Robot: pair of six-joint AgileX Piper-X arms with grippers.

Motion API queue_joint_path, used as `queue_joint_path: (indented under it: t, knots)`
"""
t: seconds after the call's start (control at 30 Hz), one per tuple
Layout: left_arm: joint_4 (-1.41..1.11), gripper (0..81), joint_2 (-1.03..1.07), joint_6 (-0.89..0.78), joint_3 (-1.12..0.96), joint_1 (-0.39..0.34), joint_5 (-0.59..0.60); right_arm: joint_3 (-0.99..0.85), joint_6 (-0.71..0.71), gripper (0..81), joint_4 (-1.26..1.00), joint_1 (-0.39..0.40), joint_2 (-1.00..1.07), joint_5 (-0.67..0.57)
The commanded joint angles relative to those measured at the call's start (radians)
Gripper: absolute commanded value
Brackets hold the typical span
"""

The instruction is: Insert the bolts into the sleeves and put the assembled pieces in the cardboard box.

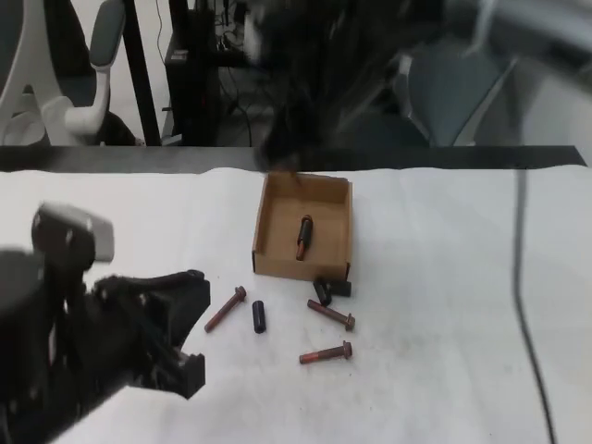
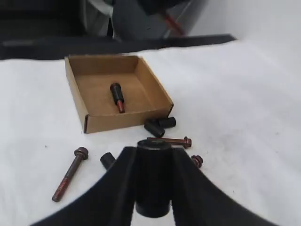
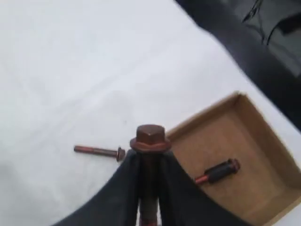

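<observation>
**Evidently, one part held on each side**

Over at about eight o'clock from the cardboard box (image 1: 268, 231), the left gripper (image 2: 153, 151) hangs above the white cloth (image 1: 444, 305). Its two fingers are pinched onto a black sleeve (image 2: 153, 183).

Next along, at seven o'clock from the box, a loose bolt (image 1: 225, 309) lies flat on the cloth. A loose sleeve (image 1: 260, 316) lies just beside it, toward the box.

The box sits open-topped in the middle of the bench. One assembled piece (image 1: 303, 238) lies inside, a dark sleeve with a reddish bolt end poking out.

At the box's five o'clock corner, two sleeves (image 1: 329, 289) rest together against the cardboard wall. A second bolt (image 1: 331, 314) lies just below them, and a third bolt (image 1: 326, 353) sits nearer me, at roughly six o'clock from the box.

Up beyond the box's far edge in the high view, the right gripper (image 3: 148, 160) is clamped on the shank of a copper-coloured bolt (image 3: 149, 139), whose hex head stands clear of the fingertips. From its wrist view it hangs above the cloth just outside the box, and the assembled piece shows inside.
</observation>
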Motion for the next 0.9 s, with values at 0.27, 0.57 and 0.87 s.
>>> queue_joint_path:
  t: [0.27, 0.57, 0.87]
  knots:
    - [-0.256, 1.7, -0.010, 0.018, 0.107, -0.008, -0.049, 0.292, 0.104, 0.0, -0.405, 0.067, -0.252, -0.101]
    - [-0.253, 1.7, 0.021, 0.129, 0.107, -0.130, -0.033, 0.679, 0.288, 0.0, -0.926, 0.107, -0.400, -0.074]
    - [-0.524, 1.7, 0.257, 0.099, 0.097, -0.324, -0.196, 0.969, 0.390, 0.0, -1.283, 0.124, -0.598, 0.089]
